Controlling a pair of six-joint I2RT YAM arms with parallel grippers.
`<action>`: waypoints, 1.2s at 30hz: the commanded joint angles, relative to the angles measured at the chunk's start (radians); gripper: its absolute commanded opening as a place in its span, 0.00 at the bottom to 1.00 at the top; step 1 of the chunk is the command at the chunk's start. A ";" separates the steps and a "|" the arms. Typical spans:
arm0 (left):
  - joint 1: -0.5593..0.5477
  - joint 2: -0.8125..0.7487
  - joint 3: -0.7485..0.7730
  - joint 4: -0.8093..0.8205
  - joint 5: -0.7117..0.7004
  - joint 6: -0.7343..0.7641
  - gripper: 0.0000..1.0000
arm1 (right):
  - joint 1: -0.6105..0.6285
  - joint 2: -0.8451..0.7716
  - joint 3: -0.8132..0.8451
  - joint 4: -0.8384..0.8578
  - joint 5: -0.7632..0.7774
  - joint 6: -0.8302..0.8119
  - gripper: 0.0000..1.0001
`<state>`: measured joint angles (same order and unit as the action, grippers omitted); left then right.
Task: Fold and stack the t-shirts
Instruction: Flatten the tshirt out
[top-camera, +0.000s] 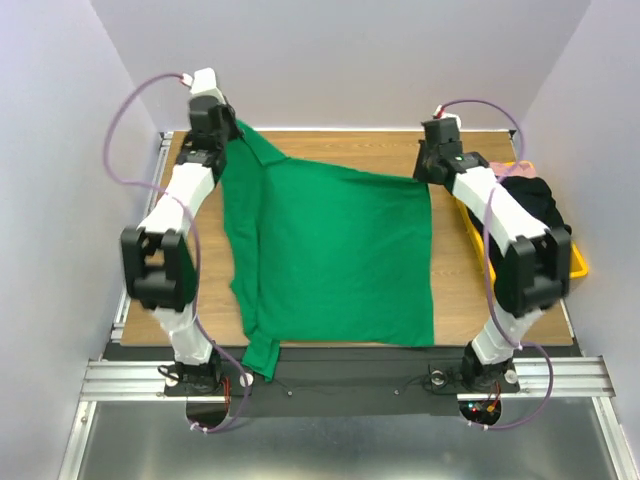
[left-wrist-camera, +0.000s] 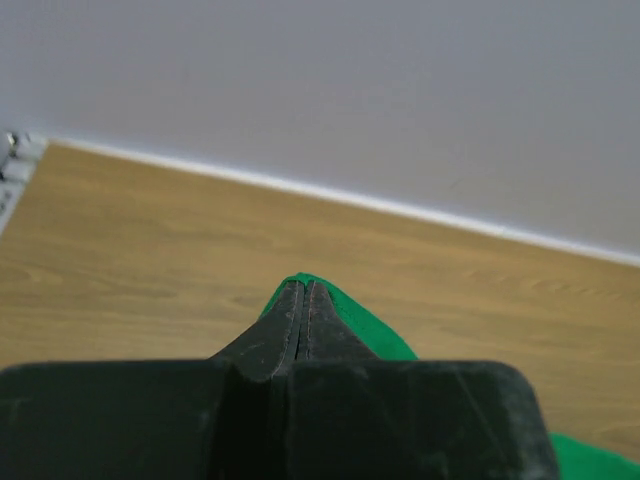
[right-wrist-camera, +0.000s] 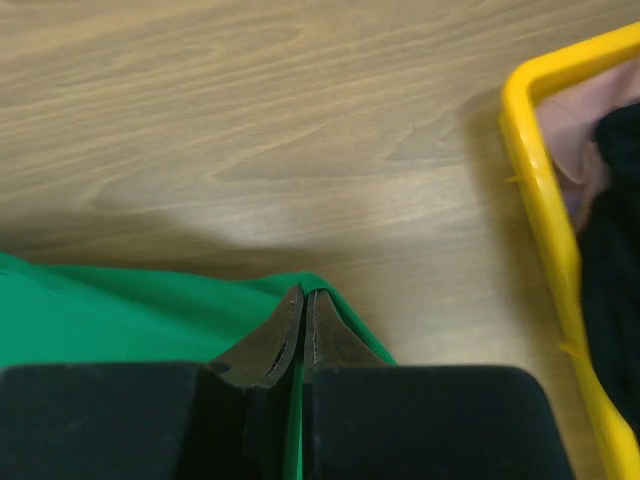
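A bright green t-shirt (top-camera: 340, 250) is spread over the wooden table (top-camera: 455, 290). Its near left part hangs over the front edge. My left gripper (top-camera: 228, 128) is shut on the shirt's far left corner, raised off the table. In the left wrist view the closed fingers (left-wrist-camera: 303, 300) pinch green cloth (left-wrist-camera: 370, 330). My right gripper (top-camera: 428, 172) is shut on the shirt's far right corner. In the right wrist view the closed fingertips (right-wrist-camera: 305, 305) hold the green edge (right-wrist-camera: 120, 310) well above the wood.
A yellow plastic tray (top-camera: 578, 262) with dark and pink cloth stands at the right table edge; it also shows in the right wrist view (right-wrist-camera: 540, 190). White walls close in on the back and sides. A metal rail (top-camera: 330, 375) runs along the front.
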<state>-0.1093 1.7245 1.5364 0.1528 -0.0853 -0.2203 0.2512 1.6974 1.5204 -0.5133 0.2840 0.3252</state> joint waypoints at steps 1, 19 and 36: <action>0.023 0.163 0.128 0.157 0.018 0.094 0.00 | -0.029 0.158 0.096 0.159 0.006 0.000 0.00; 0.037 0.528 0.438 0.123 0.024 0.085 0.00 | -0.053 0.596 0.508 0.160 0.015 -0.058 0.00; 0.034 0.049 -0.223 0.090 0.056 -0.241 0.00 | -0.055 0.363 0.255 0.157 -0.036 -0.129 0.00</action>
<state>-0.0765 1.8633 1.3830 0.2466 -0.0395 -0.3798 0.2031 2.1529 1.8004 -0.3885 0.2592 0.2298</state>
